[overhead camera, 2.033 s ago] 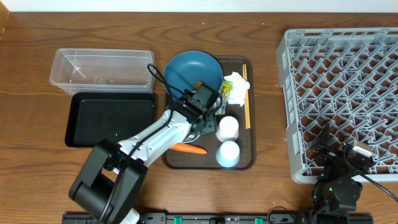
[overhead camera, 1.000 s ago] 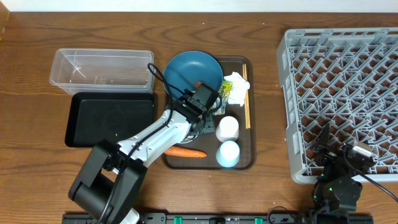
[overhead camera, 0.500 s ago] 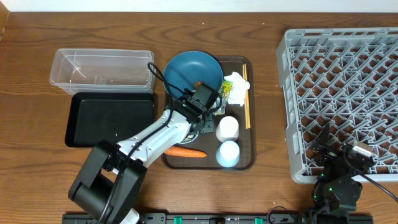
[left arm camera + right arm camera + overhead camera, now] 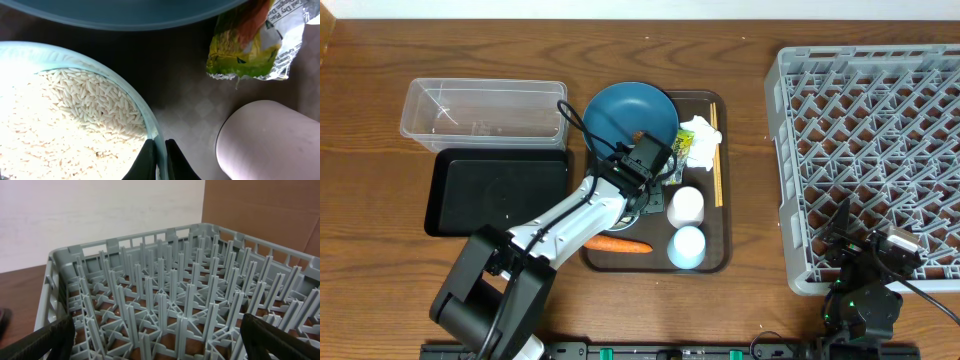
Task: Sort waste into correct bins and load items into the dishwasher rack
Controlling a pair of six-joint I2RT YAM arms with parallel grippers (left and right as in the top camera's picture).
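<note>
My left gripper [image 4: 160, 161] is shut on the right rim of the pale-blue bowl [image 4: 75, 60], which is full of white rice [image 4: 65, 120]. In the overhead view the left gripper [image 4: 658, 182] and its arm cover most of the bowl [image 4: 648, 207]. The dark-blue plate [image 4: 630, 112] lies just behind it with a small brown lump [image 4: 638, 135] on it. A yellow-green wrapper [image 4: 255, 45], a white tissue [image 4: 699, 129] and the chopsticks [image 4: 717, 160] lie to the right. Two cups [image 4: 686, 204] [image 4: 686, 246] and the carrot [image 4: 620, 243] sit nearer. My right gripper [image 4: 160, 345] is open, facing the grey rack [image 4: 165, 295].
Everything but the rack, the clear tub and the black tray sits on a brown serving tray [image 4: 712, 262]. The clear tub [image 4: 485, 112] and the black tray [image 4: 498, 190] lie left of it. The rack [image 4: 870, 150] fills the right side of the table. One cup [image 4: 270, 140] stands close to the right of my left fingers.
The carrot lies slightly further to the lower left than two seconds ago. Neither arm has visibly moved.
</note>
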